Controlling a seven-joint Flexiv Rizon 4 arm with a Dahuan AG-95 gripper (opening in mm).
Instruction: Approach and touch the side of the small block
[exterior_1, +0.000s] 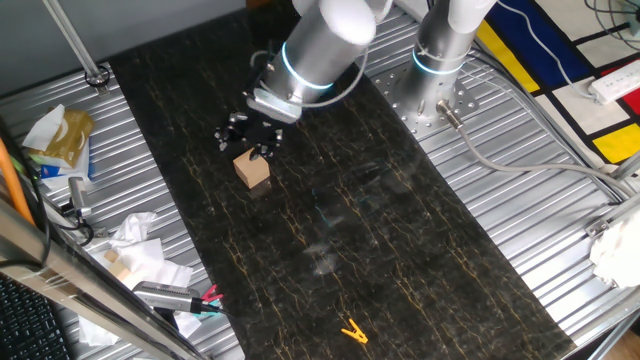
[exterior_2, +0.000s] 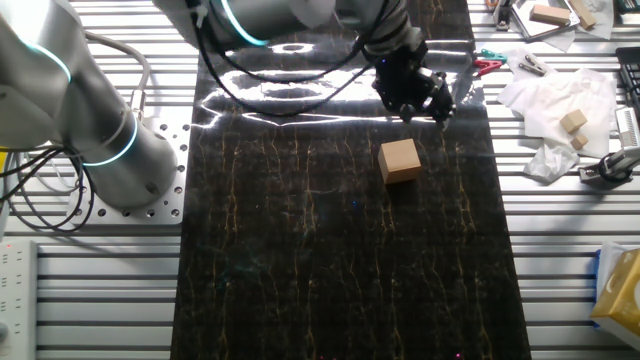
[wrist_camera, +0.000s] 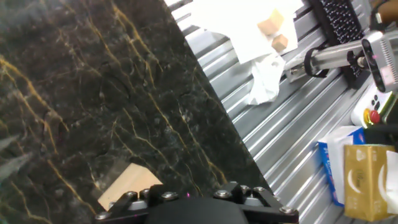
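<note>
Small block sits apart from your gripper in the other fixed view; hand view hides that gap. Arm hovers well above the mat, tilted; can't tell finger spread.

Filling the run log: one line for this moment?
gripper: near block, no contact | block: upright on mat | jaws: unclear

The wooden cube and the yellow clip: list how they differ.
The wooden cube is light brown and blocky; the yellow clip is bright yellow, thin and much smaller. The cube sits near the gripper; the clip lies far from it, near the mat's other end. Both rest on the dark marbled mat.
</note>
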